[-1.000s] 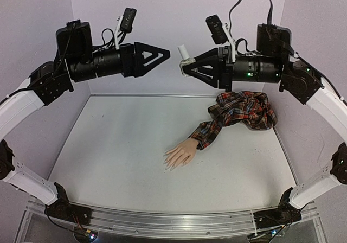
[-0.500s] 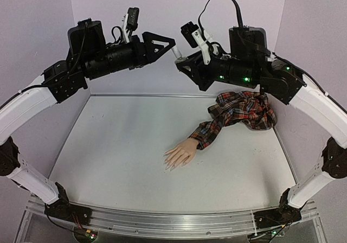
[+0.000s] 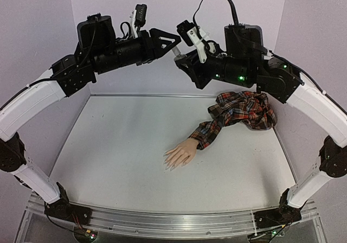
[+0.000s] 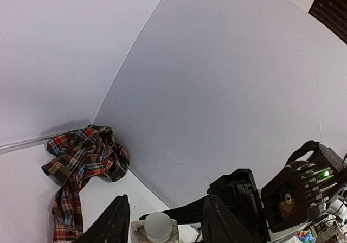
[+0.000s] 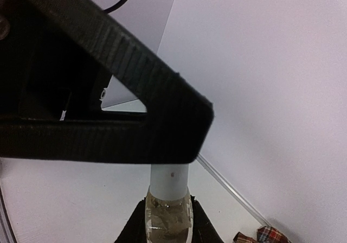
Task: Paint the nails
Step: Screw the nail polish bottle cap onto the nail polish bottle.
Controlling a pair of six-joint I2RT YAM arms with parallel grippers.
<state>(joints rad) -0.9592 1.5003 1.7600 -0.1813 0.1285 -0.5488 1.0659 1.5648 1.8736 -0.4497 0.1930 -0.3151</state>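
Observation:
The mannequin hand [image 3: 179,155] lies palm down on the white table, its tiny pale nails [image 3: 168,165] pointing to the near left. Its red plaid sleeve [image 3: 238,112] runs to the back right. Both grippers are high above the table at the back. My right gripper [image 3: 182,64] is shut on a small clear bottle [image 5: 168,216] with a white cap [image 5: 169,182]. My left gripper [image 3: 174,41] is open, its jaws on either side of the cap [image 4: 159,225]. One left finger [image 5: 108,123] crosses over the cap's top in the right wrist view.
Lilac walls [image 3: 179,4] close in the table at the back and on both sides. The bunched plaid shirt [image 4: 87,156] lies in the back right corner. A metal rail [image 3: 173,221] runs along the near edge.
Both arms have risen and come together. My left gripper moved right until its open jaws reached the cap. My right gripper tilted the bottle up towards it.

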